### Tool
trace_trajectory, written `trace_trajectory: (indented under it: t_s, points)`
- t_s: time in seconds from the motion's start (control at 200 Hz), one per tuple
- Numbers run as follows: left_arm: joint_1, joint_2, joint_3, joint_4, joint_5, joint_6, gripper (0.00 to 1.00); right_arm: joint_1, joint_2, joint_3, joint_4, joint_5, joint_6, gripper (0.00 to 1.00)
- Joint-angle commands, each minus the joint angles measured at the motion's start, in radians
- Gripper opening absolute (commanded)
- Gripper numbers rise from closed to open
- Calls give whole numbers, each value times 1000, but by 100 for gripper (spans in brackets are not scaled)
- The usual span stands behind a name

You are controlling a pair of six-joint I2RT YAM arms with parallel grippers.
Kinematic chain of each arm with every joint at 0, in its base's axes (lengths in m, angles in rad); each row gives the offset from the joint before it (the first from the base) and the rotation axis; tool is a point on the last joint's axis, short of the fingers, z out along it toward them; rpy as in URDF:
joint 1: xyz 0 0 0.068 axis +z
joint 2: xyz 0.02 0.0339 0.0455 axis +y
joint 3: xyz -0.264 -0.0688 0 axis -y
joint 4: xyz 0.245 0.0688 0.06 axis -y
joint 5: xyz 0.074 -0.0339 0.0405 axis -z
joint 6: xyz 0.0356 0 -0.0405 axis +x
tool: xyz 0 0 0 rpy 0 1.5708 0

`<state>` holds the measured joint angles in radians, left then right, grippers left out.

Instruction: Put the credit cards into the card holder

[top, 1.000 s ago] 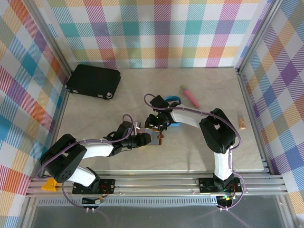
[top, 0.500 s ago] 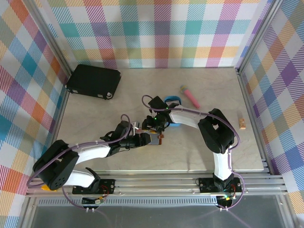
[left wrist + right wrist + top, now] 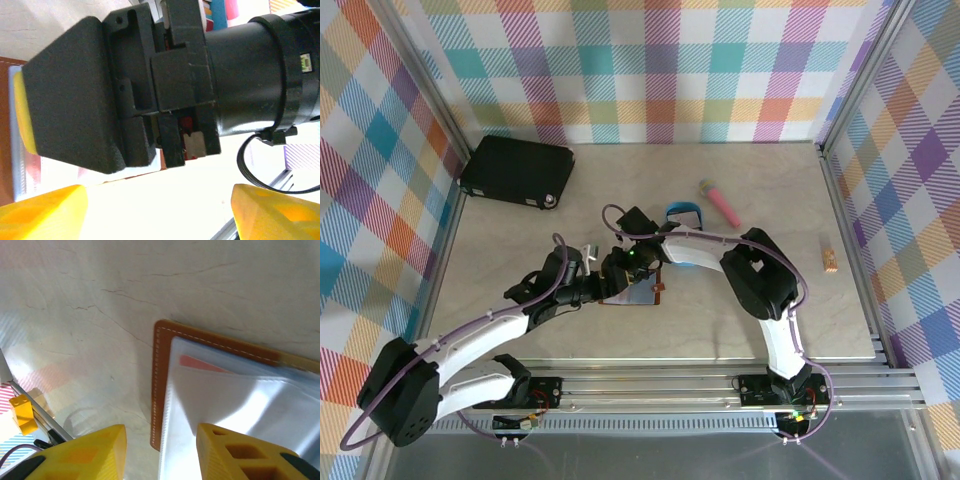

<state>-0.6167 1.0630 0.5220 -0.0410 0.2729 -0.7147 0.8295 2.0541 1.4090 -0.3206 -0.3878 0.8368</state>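
1. Looking down from above, you find the card holder [image 3: 638, 293] lying open near the middle of the table [image 3: 520, 240] — brown rim, pale inside facing up.
2. Both arms meet over it: your left gripper [image 3: 160, 212] reaches in from the left, your right gripper [image 3: 159, 434] from the far side.
3. Your left claw is spread wide, with nothing between its yellow fingers [image 3: 42, 212]; the right arm's black wrist sits just ahead of it.
4. Your right claw's jaws stand partly apart and grip nothing. The holder's stitched brown edge lies under the gap.
5. One credit card [image 3: 200, 363] shows as a reddish strip behind the holder's clear pocket.
6. The black case [image 3: 515, 170] and pink stick [image 3: 720, 202] lie well apart from the holder, the blue tray close to it — all toward the far side.
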Motion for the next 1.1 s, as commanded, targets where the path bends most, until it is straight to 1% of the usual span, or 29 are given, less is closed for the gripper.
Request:
trace_trajectory:
  t_s: [0.0,0.085,0.19,0.29,0.41,0.485,0.54,0.58,0.605,0.62,0.66,0.68,0.725,0.735,0.765,0.78,0.81,0.875,0.915,0.955,0.985,1.04,1.095]
  points:
    - [14,-31,-13,-74,-23,-10,76,8,22,41,32,-28,21,42]
    - [20,-42,-22,-79,-26,-19,76,5,-2,45,44,-20,0,42]
    - [33,-51,-19,-94,-26,-16,76,-19,-80,15,92,-6,-38,42]
    - [63,-58,-3,-116,-9,4,76,-88,-186,-62,139,3,-74,43]
    - [119,-57,26,-158,30,62,78,-191,-374,-201,208,43,-217,43]
    - [168,-46,60,-191,64,109,81,-256,-491,-286,255,55,-350,45]
    - [209,-31,85,-202,97,145,83,-301,-557,-331,271,48,-467,51]
    - [236,-17,108,-209,121,167,86,-331,-589,-356,281,23,-593,56]
    - [251,-6,125,-217,138,179,87,-344,-604,-370,281,1,-683,57]
    - [260,2,138,-221,149,190,88,-355,-617,-374,252,0,-758,57]
    - [276,29,176,-229,178,225,89,-369,-633,-374,196,8,-871,59]
    - [281,43,199,-272,189,249,90,-383,-639,-371,155,3,-956,59]
    - [284,75,261,-332,200,313,92,-405,-641,-355,90,8,-1051,60]
    - [284,82,276,-346,202,328,93,-412,-640,-348,67,9,-1067,61]
    - [284,104,319,-394,204,386,94,-435,-632,-317,-21,-13,-1127,71]
    - [284,115,340,-420,199,416,95,-447,-624,-304,-61,-37,-1164,72]
    - [284,135,385,-475,175,477,97,-466,-602,-269,-128,-56,-1217,72]
    - [284,176,467,-582,95,585,100,-484,-560,-213,-230,-33,-1333,67]
    - [285,198,503,-621,63,627,100,-486,-547,-215,-233,-9,-1403,65]
    - [285,214,524,-639,54,652,100,-487,-537,-227,-215,5,-1487,64]
    - [285,227,530,-638,59,655,100,-487,-529,-238,-188,19,-1539,63]
    - [285,249,524,-609,112,647,100,-494,-501,-247,-145,27,-1629,62]
    - [285,269,511,-574,174,629,100,-502,-444,-208,-184,10,-1719,63]
